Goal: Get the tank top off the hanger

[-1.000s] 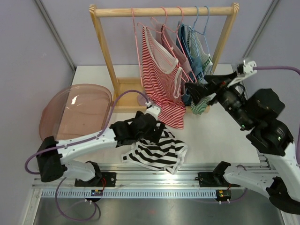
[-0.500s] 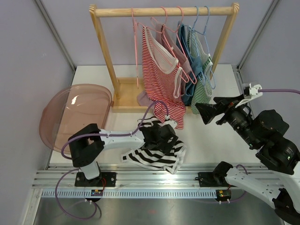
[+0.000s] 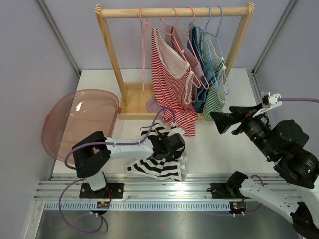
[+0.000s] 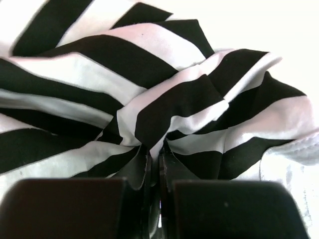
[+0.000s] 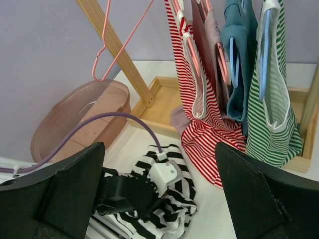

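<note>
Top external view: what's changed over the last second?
The right gripper pulled back from the wooden clothes rack, open and empty. The left gripper, shut on the black-and-white striped tank top, dragged it slightly left, bunching it. The hanging garments and the translucent pink tub stayed put.

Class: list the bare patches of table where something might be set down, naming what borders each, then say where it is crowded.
Bare table lies between the black-and-white top and the right gripper; more behind the pink basin, left of the rack post. Crowded: under the hanging tops and around the left gripper.
</note>
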You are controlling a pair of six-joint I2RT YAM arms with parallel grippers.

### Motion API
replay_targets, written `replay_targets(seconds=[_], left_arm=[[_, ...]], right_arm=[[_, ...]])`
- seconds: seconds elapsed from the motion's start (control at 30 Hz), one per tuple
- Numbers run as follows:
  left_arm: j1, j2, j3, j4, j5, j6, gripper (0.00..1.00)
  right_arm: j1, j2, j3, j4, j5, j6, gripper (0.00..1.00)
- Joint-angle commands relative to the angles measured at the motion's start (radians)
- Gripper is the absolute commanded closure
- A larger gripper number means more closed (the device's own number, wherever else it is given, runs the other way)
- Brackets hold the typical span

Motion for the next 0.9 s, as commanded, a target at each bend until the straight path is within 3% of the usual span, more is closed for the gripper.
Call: replay_targets(seconds=[0.0, 0.13, 0.33, 0.6, 0.87], left_arm=[[-0.002, -0.146, 0.039, -0.133, -0.18, -0.061, 1.0], [0.005, -0.306, 0.048, -0.239, -0.341, -0.093, 1.0], [0.073, -0.51, 0.103, -0.418, -0.471, -0.11, 1.0], [0.212, -0.763, 0.243, -0.601, -0.544, -0.033, 1.0], [0.655, -0.762, 0.33, -0.592, -0.443, 0.158, 1.0]], right_arm=[[0.004, -0.008, 0.007, 0.007, 0.04, 0.001, 0.0], [0.004, -0.005, 0.007, 0.009, 0.046, -0.004, 0.01], [0.005, -0.004, 0.012, 0.02, 0.058, -0.013, 0.01], [0.004, -0.004, 0.018, 0.023, 0.074, -0.024, 0.01], [0.005, 0.051, 0.018, 0.052, 0.058, -0.028, 0.01]])
